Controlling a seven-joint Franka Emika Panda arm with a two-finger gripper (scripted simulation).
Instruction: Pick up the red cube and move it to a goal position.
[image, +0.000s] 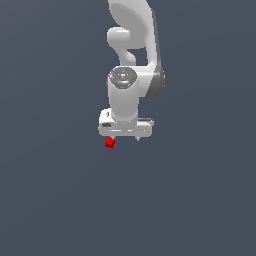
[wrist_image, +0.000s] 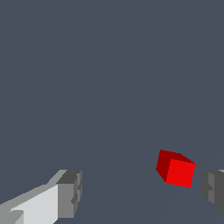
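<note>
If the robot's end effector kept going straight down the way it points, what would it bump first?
Probably the flat grey floor. The open end effector has the small matte red cube below it, just outside one finger, which might clip it; depth is unclear.

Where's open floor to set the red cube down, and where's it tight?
Bare grey surface lies all around the small matte red cube. Only crowding: under the white robot gripper, where the cube sits below and just outside one open finger.
</note>
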